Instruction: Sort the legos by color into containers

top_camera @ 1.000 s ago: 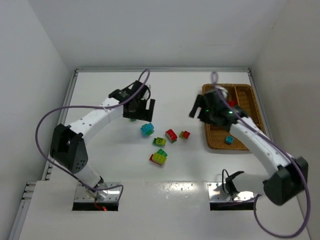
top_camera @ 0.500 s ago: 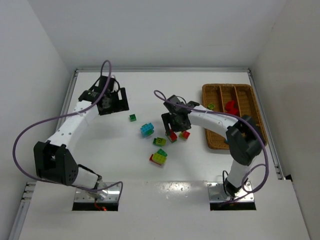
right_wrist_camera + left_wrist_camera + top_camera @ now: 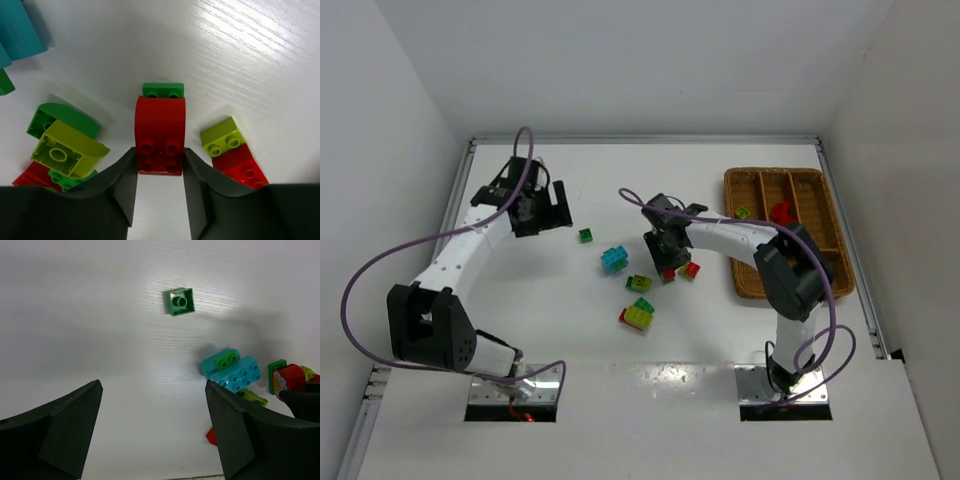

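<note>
My right gripper is down at the table with both fingers pressed against the sides of a red lego that has a small green lego clipped to its far end. From above, that right gripper stands in the middle of the loose pile. My left gripper hovers open at the back left, and the left wrist view shows nothing between the fingers of this left gripper. Ahead of it lie a lone green lego and a cyan lego. The wicker tray holds a red lego and a green one.
Close to my right fingers sit a yellow-green-on-red stack and a yellow-green and green pair. Nearer the bases lies another mixed stack. White walls close in the table on the left, back and right.
My right arm swung from over the tray to the pile and shut on the red lego. My left arm drew back to the far left, leaving a small green lego on the table.
</note>
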You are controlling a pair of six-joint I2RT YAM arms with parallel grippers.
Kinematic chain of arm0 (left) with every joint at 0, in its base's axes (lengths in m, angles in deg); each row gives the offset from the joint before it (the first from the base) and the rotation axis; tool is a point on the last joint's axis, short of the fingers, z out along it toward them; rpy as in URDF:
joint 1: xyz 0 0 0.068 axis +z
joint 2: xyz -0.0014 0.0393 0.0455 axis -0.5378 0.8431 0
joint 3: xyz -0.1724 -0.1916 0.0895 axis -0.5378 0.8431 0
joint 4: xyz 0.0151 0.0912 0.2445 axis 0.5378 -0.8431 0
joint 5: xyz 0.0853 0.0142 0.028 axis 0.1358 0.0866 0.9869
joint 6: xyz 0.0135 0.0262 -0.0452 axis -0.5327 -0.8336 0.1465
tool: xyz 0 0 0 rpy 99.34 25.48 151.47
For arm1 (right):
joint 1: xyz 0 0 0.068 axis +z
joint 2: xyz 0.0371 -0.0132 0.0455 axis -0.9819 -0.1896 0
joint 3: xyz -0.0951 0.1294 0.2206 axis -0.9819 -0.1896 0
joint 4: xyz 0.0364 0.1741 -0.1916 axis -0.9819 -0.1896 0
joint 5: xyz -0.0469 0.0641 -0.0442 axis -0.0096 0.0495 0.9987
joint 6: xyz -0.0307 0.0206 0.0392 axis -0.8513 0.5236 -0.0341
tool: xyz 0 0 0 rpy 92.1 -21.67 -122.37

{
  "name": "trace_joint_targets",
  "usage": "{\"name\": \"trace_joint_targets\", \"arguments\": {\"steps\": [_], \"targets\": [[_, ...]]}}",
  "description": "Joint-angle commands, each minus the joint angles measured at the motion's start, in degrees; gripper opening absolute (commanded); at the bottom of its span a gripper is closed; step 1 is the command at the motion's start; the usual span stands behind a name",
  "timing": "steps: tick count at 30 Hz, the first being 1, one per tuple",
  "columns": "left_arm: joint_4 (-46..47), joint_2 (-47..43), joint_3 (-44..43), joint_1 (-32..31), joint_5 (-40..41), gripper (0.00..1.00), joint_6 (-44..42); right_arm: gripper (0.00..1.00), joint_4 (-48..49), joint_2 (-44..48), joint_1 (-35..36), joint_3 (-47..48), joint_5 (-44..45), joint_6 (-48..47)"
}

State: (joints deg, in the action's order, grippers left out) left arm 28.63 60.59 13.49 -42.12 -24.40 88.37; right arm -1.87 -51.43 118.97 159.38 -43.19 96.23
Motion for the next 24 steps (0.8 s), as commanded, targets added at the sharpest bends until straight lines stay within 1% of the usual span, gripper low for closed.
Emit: {"name": "trace_joint_targets", "arguments": {"steps": [1, 2, 5, 6, 7, 8, 9, 10, 11, 12, 13, 14, 15, 16, 17, 18, 19, 21, 22, 23, 24], "targets": [[2.09, -2.7, -0.26, 2.2, -3.72, 0.91, -0.87, 0.39, 1.78, -0.28, 0.27, 2.19, -0.55, -0.03], [3.14, -3.23, -0.26, 2.2, -5.46, 0.91, -1.57, 0.23, 1.78, -0.28, 0.27, 2.19, -2.74, -0.03], [4.38, -4.63, 0.44, 2.2, -9.15, 0.91, -3.5, 0.13, 1.78, 2.35, -0.96, 2.19, -3.81, -0.03], [4.38, -4.64, 0.44, 2.2, -10.48, 0.91, -4.03, 0.13, 2.57, 4.01, -2.62, 0.63, -5.12, -0.03], [5.07, -4.64, 0.44, 2.2, -12.58, 0.91, -4.04, 0.13, 4.05, 5.77, -3.77, -0.09, -10.0, -0.03], [6.82, -5.25, 1.14, 2.2, -19.47, 0.91, -4.73, 0.13, 5.11, 9.79, -4.99, -0.88, -12.84, -0.03], [8.32, -5.78, 2.27, 2.2, -24.59, 0.91, -4.74, 0.13, 6.34, 12.09, -6.31, -2.88, -15.91, -0.03], [10.68, -6.65, 3.68, 2.2, -29.17, 0.91, -4.74, 0.13, 9.49, 14.38, -8.85, -4.04, -22.73, -0.03], [18.45, -7.97, 5.78, 1.24, -33.04, 0.91, -1.87, 0.13, 11.17, 16.66, -10.01, -5.09, -26.19, -0.03], [22.62, -9.37, 10.15, 0.54, -40.04, 0.91, -0.54, 0.13, 12.75, 20.69, -11.15, -7.19, -29.01, 0.75], [26.23, -11.13, 11.85, -0.16, -42.89, 0.91, 0.87, 0.13, 15.81, 22.47, -13.16, -8.17, -34.6, 1.98], [32.09, -11.14, 13.17, -0.69, -46.32, 0.91, 2.62, 0.13, 17.15, 24.05, -14.31, -8.96, -37.71, 1.99], [35.28, -10.62, 15.79, -1.48, -51.48, 0.91, 4.03, 0.13, 18.47, 25.2, -15.28, -10.36, -43.74, 2.86], [39.4, -9.75, 17.39, -1.49, -54.32, 0.91, 5.53, 0.13, 19.7, 26.95, -16.77, -10.9, -46.76, 4.09], [47.36, -9.04, 19.06, -2.97, -56.61, 0.91, 9.02, 0.13, 21.89, 27.58, -17.39, -11.95, -49.31, 4.8], [49.36, -8.25, 19.94, -3.59, -58.2, 0.91, 9.75, 0.13, 23.48, 27.59, -17.92, -12.48, -54.21, 5.76], [50.94, -7.37, 19.95, -4.21, -61.17, 0.91, 9.76, 0.13, 24.62, 28.28, -18.62, -12.49, -56.26, 6.56], [53.75, -6.14, 18.73, -6.4, -62.43, 0.91, 10.38, 0.13, 26.04, 28.29, -18.63, -13.1, -60.83, 7.62], [55.95, -6.13, 18.11, -7.28, -65.04, 0.93, 10.9, 0.13, 26.56, 28.29, -19.15, -13.1, -61.81, 7.62], [55.97, -6.13, 17.58, -8.68, -65.07, 0.93, 10.9, 0.13, 27.96, 28.29, -19.16, -13.1, -64.17, 8.49], [55.97, -6.13, 16.27, -9.22, -66.64, 0.95, 9.16, 0.13, 28.76, 28.29, -19.16, -13.1, -64.8, 9.11]]}}
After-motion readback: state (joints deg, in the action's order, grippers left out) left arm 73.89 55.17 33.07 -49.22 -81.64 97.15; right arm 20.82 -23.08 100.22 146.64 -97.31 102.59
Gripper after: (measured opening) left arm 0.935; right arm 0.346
